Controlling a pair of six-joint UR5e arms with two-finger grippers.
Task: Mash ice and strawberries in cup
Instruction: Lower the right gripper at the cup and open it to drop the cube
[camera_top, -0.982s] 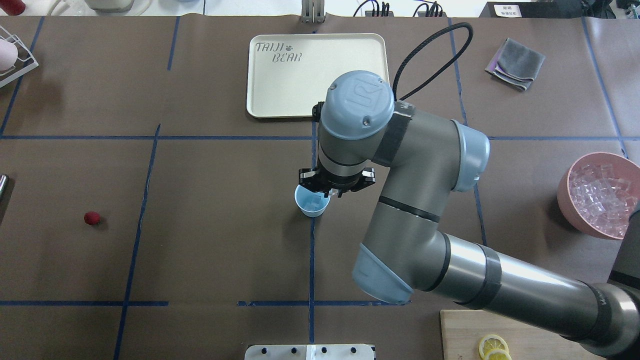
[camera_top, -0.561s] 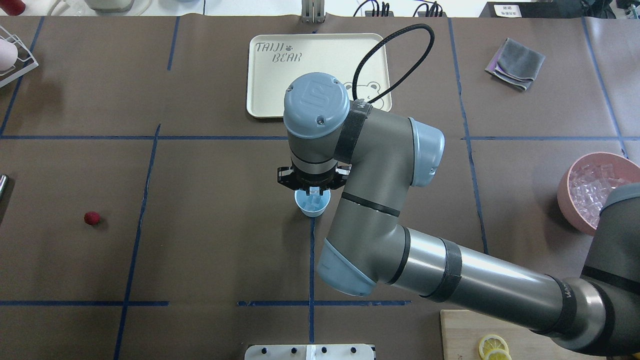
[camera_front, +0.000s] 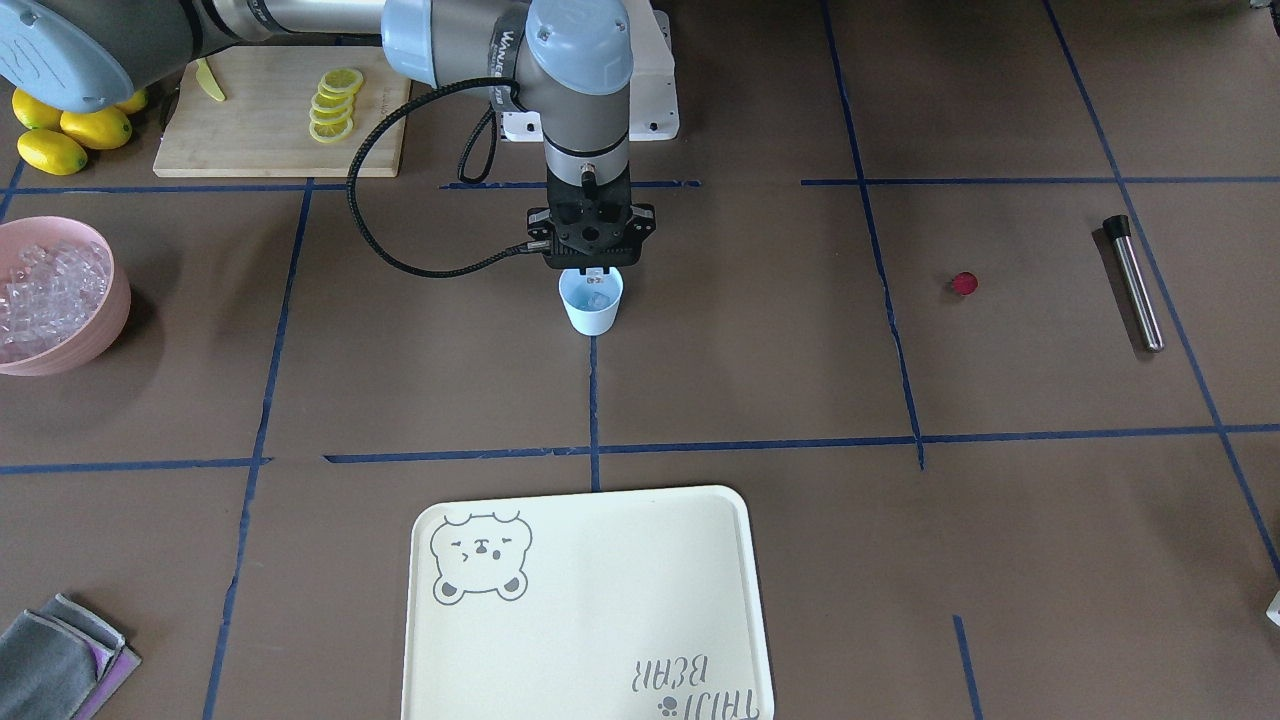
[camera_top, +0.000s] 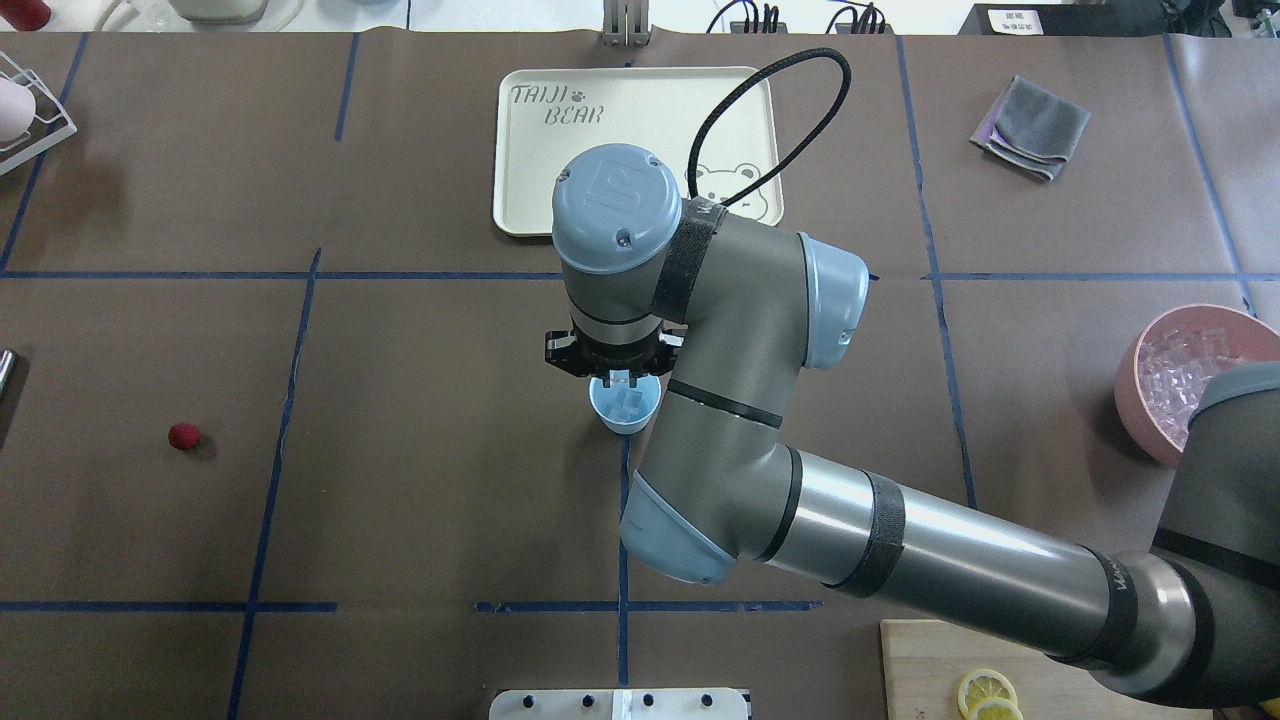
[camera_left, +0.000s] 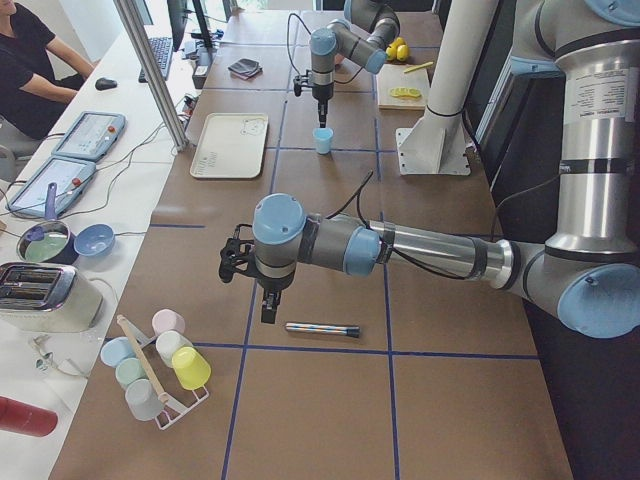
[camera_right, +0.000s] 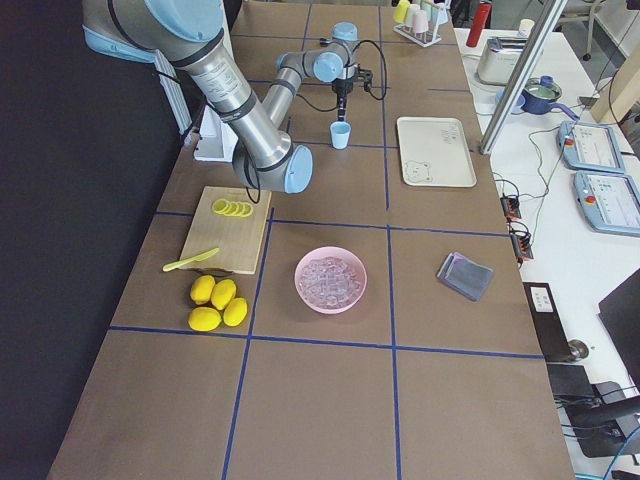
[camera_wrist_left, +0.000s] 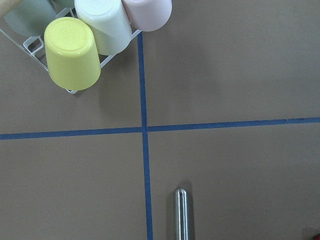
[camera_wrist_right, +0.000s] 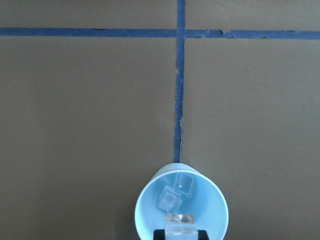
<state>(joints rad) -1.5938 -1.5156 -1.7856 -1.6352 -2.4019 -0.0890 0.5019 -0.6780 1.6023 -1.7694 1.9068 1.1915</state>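
Observation:
The pale blue cup (camera_top: 626, 408) stands at the table's middle, and two clear ice cubes (camera_wrist_right: 175, 192) lie inside it. My right gripper (camera_top: 614, 379) hangs straight above the cup's rim. It is shut on another ice cube (camera_wrist_right: 180, 221), seen close up in the right wrist view. The small dark-red strawberry (camera_top: 184, 436) lies alone on the mat, far out on my left side. My left gripper (camera_left: 265, 308) shows only in the exterior left view, hovering near a steel muddler (camera_left: 322, 328); I cannot tell whether it is open or shut.
A pink bowl (camera_front: 103, 320) full of ice sits on my right side. Near it are a cutting board (camera_front: 260, 130) with lemon slices and whole lemons (camera_front: 70, 128). A cream tray (camera_top: 560, 150) lies beyond the cup. A cup rack (camera_wrist_left: 85, 45) stands past the muddler.
My right arm has shifted slightly leftward, bringing its gripper from the cup's edge to directly above its mouth. The cup and the strawberry have not moved.

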